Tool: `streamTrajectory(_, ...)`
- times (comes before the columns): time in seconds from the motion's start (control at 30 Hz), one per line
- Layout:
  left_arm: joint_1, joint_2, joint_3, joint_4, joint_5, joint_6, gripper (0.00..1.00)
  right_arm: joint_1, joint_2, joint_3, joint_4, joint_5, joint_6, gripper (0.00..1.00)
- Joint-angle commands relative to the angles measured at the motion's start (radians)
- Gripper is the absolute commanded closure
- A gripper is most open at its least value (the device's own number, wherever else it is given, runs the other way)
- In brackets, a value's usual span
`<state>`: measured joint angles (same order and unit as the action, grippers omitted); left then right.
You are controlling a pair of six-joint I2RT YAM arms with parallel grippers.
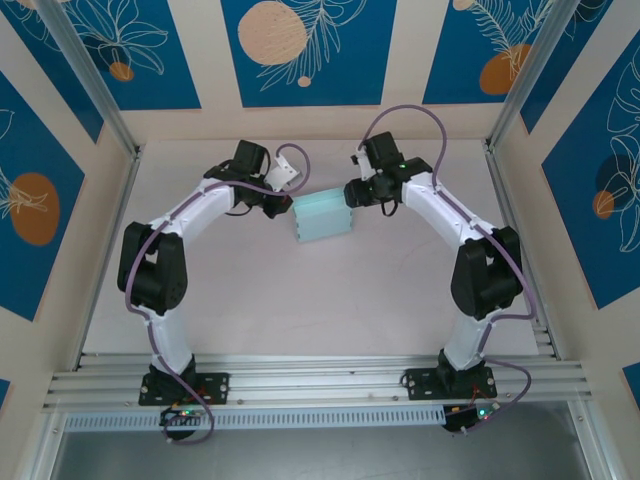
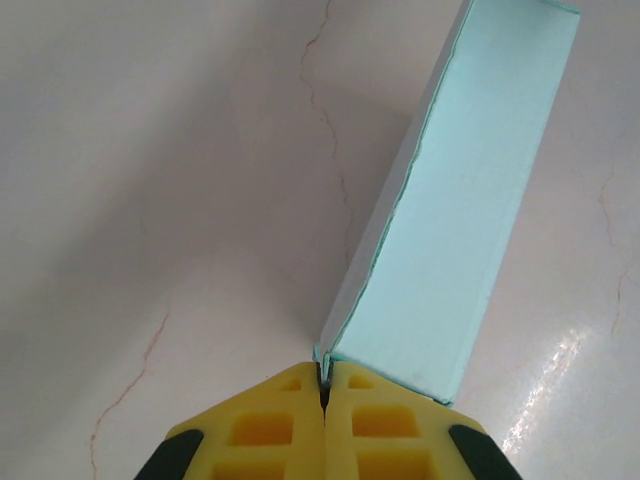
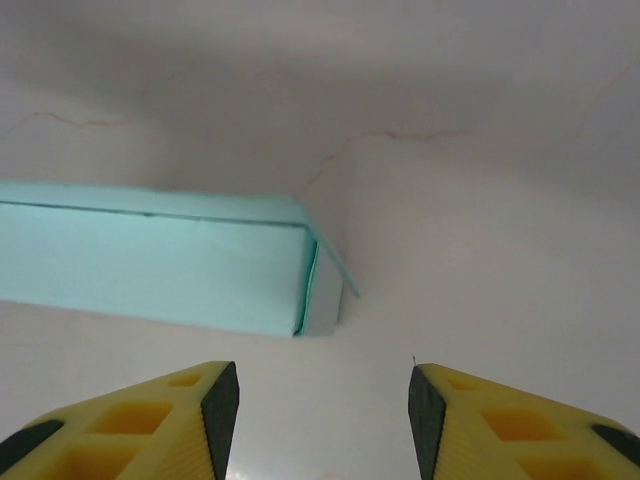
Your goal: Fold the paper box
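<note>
Paper box (image 1: 322, 216) lies on the bench (image 1: 300, 310). Left gripper (image 2: 323, 390) at box's corner, jaws pressed together, pinching wall edge. Right gripper (image 3: 322, 385) just short of box's other end, jaws spread. Best approach: left anchors firmly, right meets the end wall squarely, without crushing.

paper box (image 1: 322, 216): 1 | left end effector (image 2: 323, 375), right end effector (image 3: 320, 372): 2 | white piece (image 1: 288, 168), kind unclear: 1

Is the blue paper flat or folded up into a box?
Folded up. The pale light-blue card box is a raised rectangular block with upright sides meeting at corners, not a flat sheet.
</note>
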<state>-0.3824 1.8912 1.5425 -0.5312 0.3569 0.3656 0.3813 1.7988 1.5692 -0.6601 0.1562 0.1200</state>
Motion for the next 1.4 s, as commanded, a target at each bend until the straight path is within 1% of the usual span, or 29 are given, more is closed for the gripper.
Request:
streamTrajectory(0.0, -0.022, -0.020, 0.005, -0.043, -0.039, 0.025, 0.96, -0.024, 0.023, 0.039, 0.061, -0.145, -0.099, 0.52)
streamTrajectory(0.13, -0.029, -0.021, 0.009, -0.044, -0.047, 0.031, 0.96, -0.031, 0.056, 0.075, 0.041, -0.166, -0.129, 0.60)
streamTrajectory(0.3, -0.030, -0.021, 0.015, -0.050, -0.061, 0.034, 0.96, -0.031, 0.096, 0.092, 0.033, -0.155, -0.137, 0.60)
streamTrajectory(0.57, -0.033, -0.026, 0.016, -0.052, -0.062, 0.042, 0.97, -0.036, 0.172, 0.164, 0.008, -0.119, -0.159, 0.55)
streamTrajectory(0.73, -0.035, -0.028, 0.016, -0.050, -0.068, 0.054, 0.98, -0.042, 0.201, 0.206, 0.002, -0.098, -0.189, 0.49)
streamTrajectory(0.77, -0.036, -0.029, 0.016, -0.050, -0.068, 0.058, 0.98, -0.046, 0.205, 0.211, 0.002, -0.104, -0.198, 0.48)
streamTrajectory(0.87, -0.036, -0.029, 0.021, -0.047, -0.070, 0.063, 0.99, -0.059, 0.209, 0.215, 0.005, -0.177, -0.233, 0.48)
streamTrajectory(1.0, -0.038, -0.026, 0.027, -0.046, -0.070, 0.072, 0.99, -0.064, 0.219, 0.215, 0.001, -0.239, -0.261, 0.53)
streamTrajectory(1.17, -0.041, -0.012, 0.050, -0.056, -0.070, 0.077, 0.99, -0.065, 0.237, 0.219, -0.003, -0.239, -0.259, 0.59)
streamTrajectory(1.3, -0.042, 0.001, 0.066, -0.062, -0.083, 0.069, 0.99, -0.066, 0.239, 0.220, -0.004, -0.229, -0.242, 0.70)
streamTrajectory(1.37, -0.044, 0.006, 0.072, -0.064, -0.100, 0.054, 0.99, -0.065, 0.234, 0.217, -0.007, -0.215, -0.233, 0.74)
